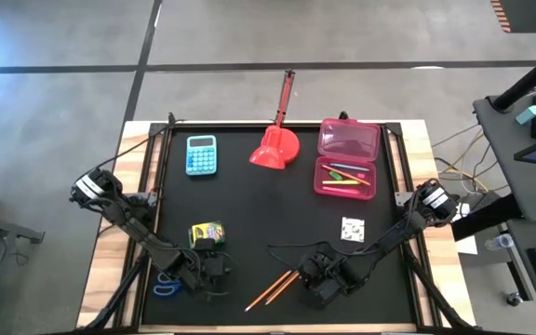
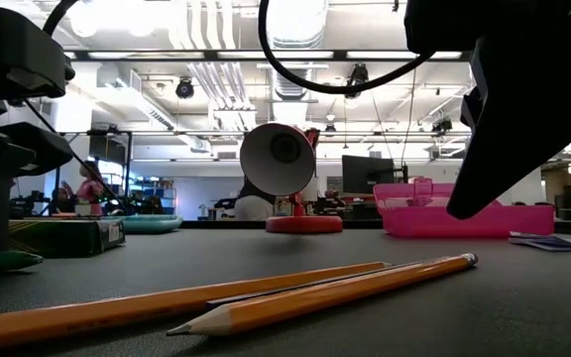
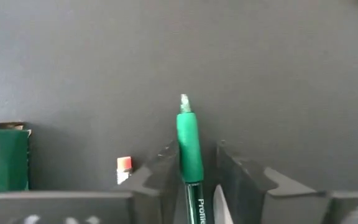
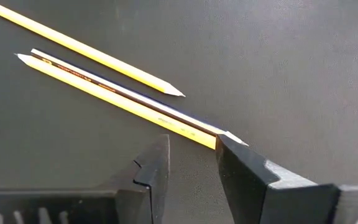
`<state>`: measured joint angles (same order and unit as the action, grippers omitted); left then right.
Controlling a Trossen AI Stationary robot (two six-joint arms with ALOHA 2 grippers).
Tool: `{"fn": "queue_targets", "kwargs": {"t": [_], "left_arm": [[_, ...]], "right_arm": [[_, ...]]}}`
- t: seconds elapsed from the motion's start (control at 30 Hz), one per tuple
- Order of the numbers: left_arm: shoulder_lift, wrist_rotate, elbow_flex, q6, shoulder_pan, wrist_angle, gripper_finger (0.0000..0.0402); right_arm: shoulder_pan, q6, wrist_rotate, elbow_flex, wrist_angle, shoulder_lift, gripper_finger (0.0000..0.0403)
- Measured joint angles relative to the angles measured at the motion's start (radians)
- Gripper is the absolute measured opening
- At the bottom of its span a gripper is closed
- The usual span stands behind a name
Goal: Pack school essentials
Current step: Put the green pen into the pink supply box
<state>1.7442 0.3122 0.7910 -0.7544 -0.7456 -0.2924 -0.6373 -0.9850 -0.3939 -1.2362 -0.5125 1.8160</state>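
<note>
A green pen (image 3: pixel 189 143) lies on the black mat, and my left gripper (image 3: pixel 194 163) stands open over it, slanting down with one finger on each side of its green grip. The crayon box (image 1: pixel 207 233) sits just beyond that gripper, and the blue-handled scissors (image 1: pixel 167 286) lie to its left. Two yellow pencils (image 4: pixel 104 81) and a thin pale stick lie side by side near the front. My right gripper (image 4: pixel 191 152) hangs open just above one pencil's end (image 4: pixel 213 138). A white speckled square (image 1: pixel 352 228) lies to the right. My left gripper has one finger (image 3: pixel 166 171) close against the side of the pen's green grip (image 3: pixel 188 158); whether it touches, I cannot tell. A gap shows between the pen and the other finger. The fingers lie along the pen, which rests on the mat.
An open pink pencil case (image 1: pixel 346 160) with several pens inside stands at the far right. A red desk lamp (image 1: pixel 275 141) and a light-blue calculator (image 1: pixel 201 154) are along the far edge. A tiny red-and-white piece (image 3: pixel 123 165) lies beside the left fingers.
</note>
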Motion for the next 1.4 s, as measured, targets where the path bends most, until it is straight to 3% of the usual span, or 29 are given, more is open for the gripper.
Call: {"fn": "queue_targets", "kwargs": {"t": [0.27,0.5,0.77,0.87,1.2,1.4], "left_arm": [[-0.014,0.010,0.012,0.008,0.011,0.005,0.0013],[-0.104,0.079,0.007,0.024,0.019,0.039,0.0015],[-0.239,0.193,0.007,0.205,0.041,0.233,0.0016],[-0.265,0.236,0.011,0.314,0.053,0.364,0.0016],[-0.242,0.246,0.003,0.678,0.072,0.840,0.0017],[-0.193,0.245,0.002,0.788,0.078,0.999,0.0017]], "right_arm": [[0.000,-0.002,0.000,0.000,0.001,0.000,0.0119],[0.000,0.000,0.000,0.000,0.001,0.000,0.0118],[0.000,0.046,0.000,0.000,0.018,-0.002,0.0118],[0.000,0.113,-0.045,0.000,0.057,-0.004,0.0118],[0.002,0.512,-0.361,0.000,0.351,-0.010,0.0118],[0.062,0.678,-0.373,0.000,0.414,-0.111,0.0118]]}}
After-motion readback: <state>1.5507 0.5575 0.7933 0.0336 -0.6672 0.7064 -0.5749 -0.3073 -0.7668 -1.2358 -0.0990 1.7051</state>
